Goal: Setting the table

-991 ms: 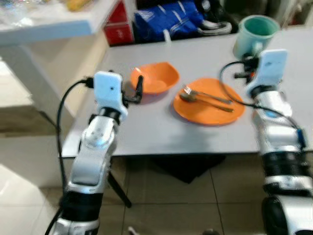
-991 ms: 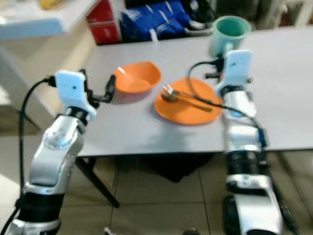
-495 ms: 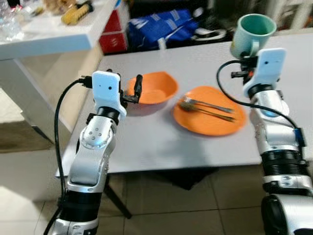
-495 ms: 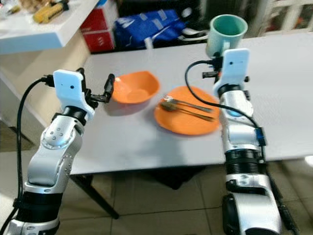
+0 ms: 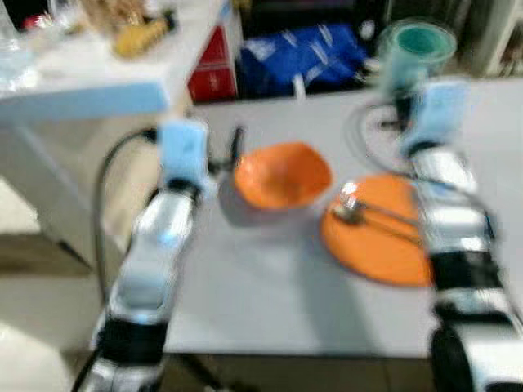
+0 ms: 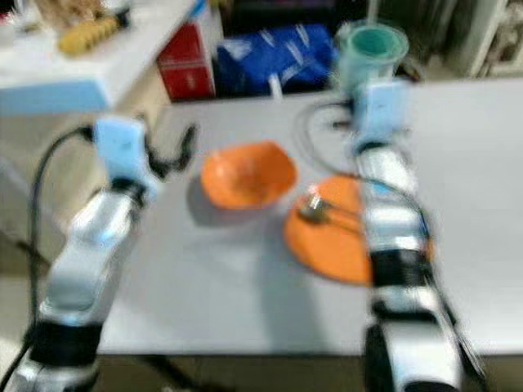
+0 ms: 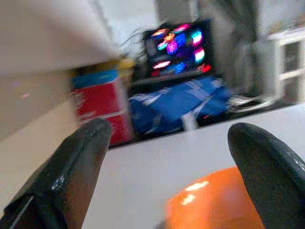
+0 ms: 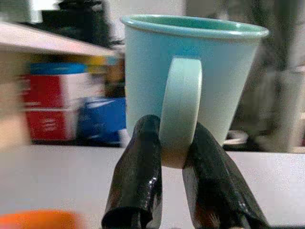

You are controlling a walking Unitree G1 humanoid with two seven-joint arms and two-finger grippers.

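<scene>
mug pinched by its handle above a half-set grey table

meanwhile, both head views were smeared by blur. the right gripper (image 8: pixel 175 157) had its two black fingers (image 8: pixel 138 181) closed on either side of the handle of the teal mug (image 8: pixel 190 71), which sat upright with its rim level; in the left eye view that mug (image 5: pixel 415 47) lay in the upper right of the frame, at the far edge of the grey table (image 5: pixel 270 302). the left gripper (image 7: pixel 176 157) held its jaws wide apart with nothing between them, one finger (image 7: pixel 71 167) at the lower left of the wrist frame and the other at the lower right, the orange bowl (image 7: pixel 214 202) just beyond them at the bottom centre. in the left eye view the orange bowl (image 5: pixel 282 174) stood near the middle of the frame, just beside the left gripper's fingers; whether they touched it could not be told. the orange plate (image 5: pixel 380 237) lay right of centre, partly behind the right arm, with cutlery (image 5: pixel 364 214) resting on it, too blurred to name. a blue bag (image 5: pixel 306 53) and a red box (image 5: pixel 214 69) sat past the table at top centre, and a white counter (image 5: pixel 90 82) filled the upper left.
</scene>
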